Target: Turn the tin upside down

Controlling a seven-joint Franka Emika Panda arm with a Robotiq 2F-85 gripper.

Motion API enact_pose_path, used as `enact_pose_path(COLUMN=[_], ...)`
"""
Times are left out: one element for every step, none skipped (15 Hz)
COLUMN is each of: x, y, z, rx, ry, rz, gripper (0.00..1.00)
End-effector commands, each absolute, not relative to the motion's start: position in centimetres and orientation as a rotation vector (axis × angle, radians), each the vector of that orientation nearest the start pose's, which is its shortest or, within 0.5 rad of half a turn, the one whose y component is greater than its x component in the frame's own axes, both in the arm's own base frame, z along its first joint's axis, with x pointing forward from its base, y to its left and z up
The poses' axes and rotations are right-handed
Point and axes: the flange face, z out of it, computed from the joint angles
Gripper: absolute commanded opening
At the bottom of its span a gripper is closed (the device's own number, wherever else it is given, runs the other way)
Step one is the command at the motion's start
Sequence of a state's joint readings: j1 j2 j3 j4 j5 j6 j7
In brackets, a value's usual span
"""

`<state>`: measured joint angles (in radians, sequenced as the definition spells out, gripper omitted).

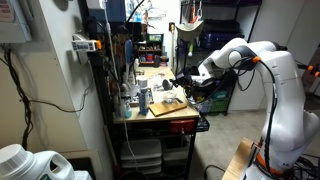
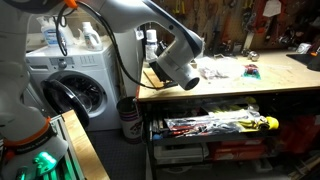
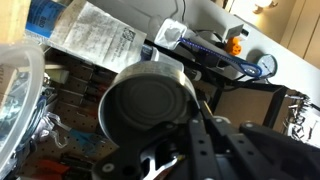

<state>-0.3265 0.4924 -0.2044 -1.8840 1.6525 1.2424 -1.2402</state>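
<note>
In the wrist view the tin (image 3: pixel 148 106) fills the middle of the picture. It is round and silvery-grey, and its dark open end is turned toward the camera. My gripper (image 3: pixel 200 128) is shut on the tin, with a black finger lying along its lower rim; the other finger shows right beside the first. In an exterior view the gripper (image 1: pixel 186 80) hangs a little above the wooden workbench (image 1: pixel 165 110). In the exterior view from the side, the wrist (image 2: pixel 178 62) hides the tin at the workbench's left end (image 2: pixel 230 88).
A washing machine (image 2: pixel 75 88) stands beside the workbench. Tool-filled shelves (image 2: pixel 215 126) sit under the bench top. Bottles (image 2: pixel 150 42) and small clutter (image 2: pixel 235 70) stand on the bench. A tall cluttered rack (image 1: pixel 115 60) rises at the bench's far side.
</note>
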Motion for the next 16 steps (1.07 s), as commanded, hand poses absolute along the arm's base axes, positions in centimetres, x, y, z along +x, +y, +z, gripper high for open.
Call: enact_pose_path(x=[57.5, 57.3, 56.9, 56.5, 55.9, 55.2, 54.5, 53.5, 52.5, 51.7, 50.8, 49.8, 49.0, 48.3, 50.6, 49.8], y=[-16.8, -16.5, -16.3, -16.1, -15.8, -15.7, -15.6, -15.8, -16.0, -16.2, -16.5, -16.7, -17.0, -17.3, -17.0, -17.3], z=[32.6, 32.9, 33.1, 33.2, 33.0, 32.9, 32.6, 32.3, 32.0, 31.8, 31.4, 30.9, 30.2, 29.5, 30.0, 29.5], rx=[-1.411, -1.418, -1.432, -1.445, -1.461, -1.477, -1.488, -1.49, -1.485, -1.474, -1.478, -1.46, -1.451, -1.48, -1.469, -1.466], ry=[-0.101, -0.094, -0.091, -0.078, -0.076, -0.064, -0.055, -0.044, -0.022, -0.01, 0.011, 0.027, 0.059, 0.107, 0.044, 0.07], rz=[-0.601, -0.557, -0.526, -0.474, -0.435, -0.39, -0.355, -0.338, -0.326, -0.326, -0.328, -0.336, -0.342, -0.352, -0.342, -0.342], gripper=[0.01, 0.01, 0.01, 0.01, 0.01, 0.01, 0.01, 0.01, 0.01, 0.01, 0.01, 0.01, 0.01, 0.01, 0.04, 0.04])
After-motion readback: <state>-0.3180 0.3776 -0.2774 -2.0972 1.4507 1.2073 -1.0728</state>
